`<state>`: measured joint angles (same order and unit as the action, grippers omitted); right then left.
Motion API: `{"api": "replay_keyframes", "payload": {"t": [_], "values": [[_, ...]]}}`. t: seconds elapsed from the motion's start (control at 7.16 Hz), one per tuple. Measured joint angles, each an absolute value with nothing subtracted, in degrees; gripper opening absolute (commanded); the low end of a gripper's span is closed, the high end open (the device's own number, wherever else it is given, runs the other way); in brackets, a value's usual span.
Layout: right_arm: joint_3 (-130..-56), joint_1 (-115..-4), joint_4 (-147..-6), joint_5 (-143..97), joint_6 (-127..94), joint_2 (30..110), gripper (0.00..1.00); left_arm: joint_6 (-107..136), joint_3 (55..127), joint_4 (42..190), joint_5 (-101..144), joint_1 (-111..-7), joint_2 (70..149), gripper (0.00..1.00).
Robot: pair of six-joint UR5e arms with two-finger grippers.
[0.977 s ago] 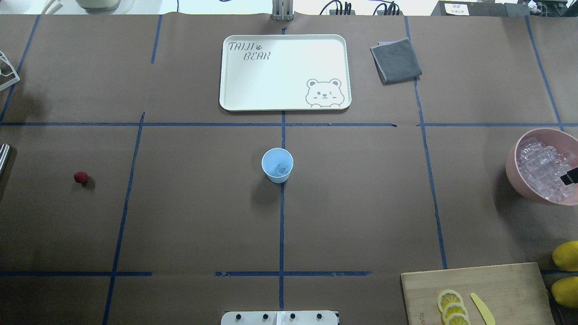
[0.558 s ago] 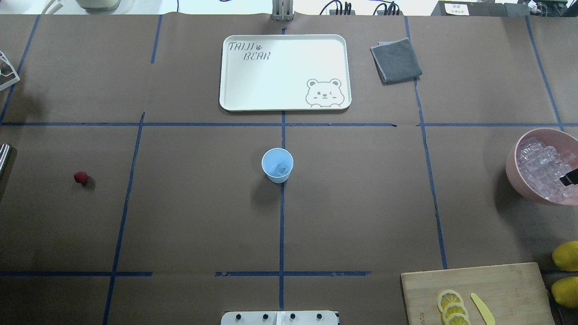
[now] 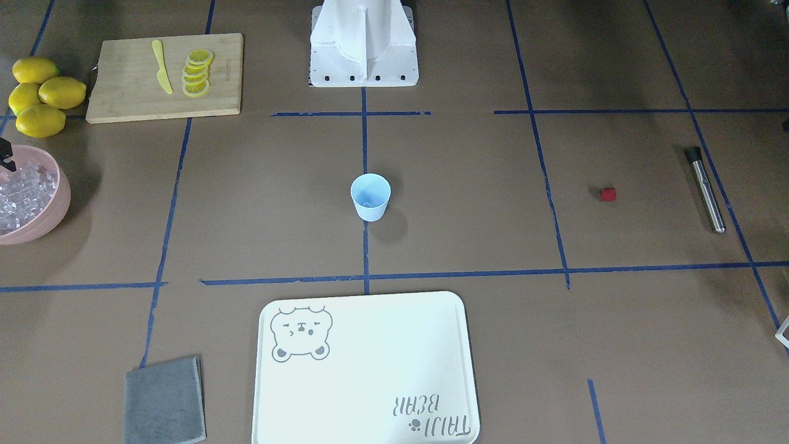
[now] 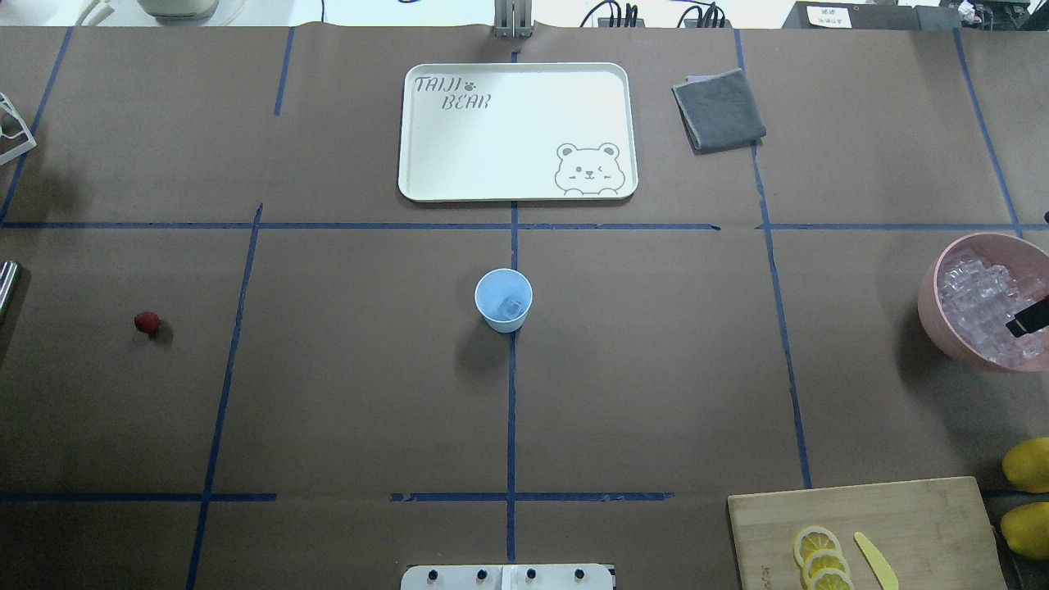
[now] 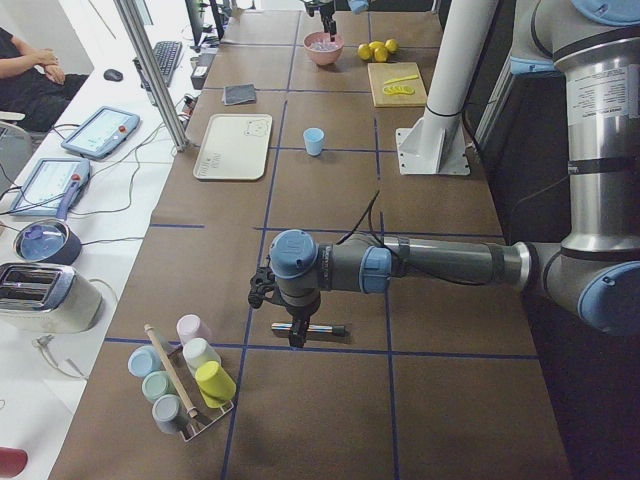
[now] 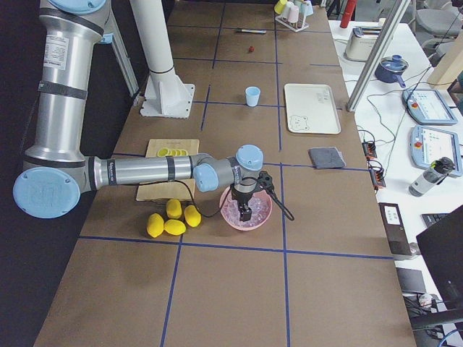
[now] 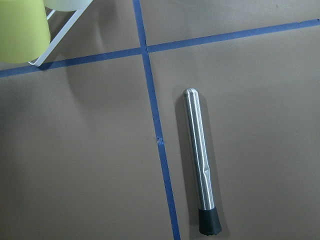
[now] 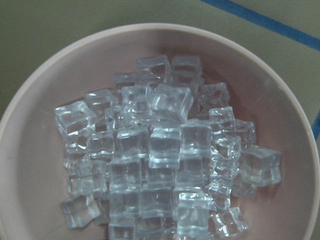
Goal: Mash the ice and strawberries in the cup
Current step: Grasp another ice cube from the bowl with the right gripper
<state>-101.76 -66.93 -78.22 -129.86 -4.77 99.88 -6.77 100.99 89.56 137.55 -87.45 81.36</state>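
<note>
Right pincer (image 6: 246, 214) hovers above glassy ice cubes (image 8: 162, 150) in smooth pink bowl (image 8: 30, 125).

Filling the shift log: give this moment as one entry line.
cup: centre, one ice cube inside | strawberry: outside cup | right gripper: over pink bowl | left gripper: over muddler | jaws: unclear

Left end effector (image 5: 291, 330): points down from my level, outstretched forearm; grip unclear.
Right end effector (image 6: 246, 213): likewise points down; grip unclear.

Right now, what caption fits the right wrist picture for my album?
A pink bowl heaped with clear ice, seen from above.
</note>
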Motion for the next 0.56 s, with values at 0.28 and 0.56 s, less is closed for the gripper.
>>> {"api": "replay_keyframes", "payload": {"t": [0.28,0.56], "values": [[-101.5,-65.82,-78.22,-128.91,-4.84,99.76,0.91,-6.77,100.99,89.56,137.55,-87.45,81.35,1.0],[-101.24,-65.23,-78.22,-127.76,-4.85,99.66,0.88,-6.77,101.01,89.56,137.55,-87.45,81.33,1.0]]}}
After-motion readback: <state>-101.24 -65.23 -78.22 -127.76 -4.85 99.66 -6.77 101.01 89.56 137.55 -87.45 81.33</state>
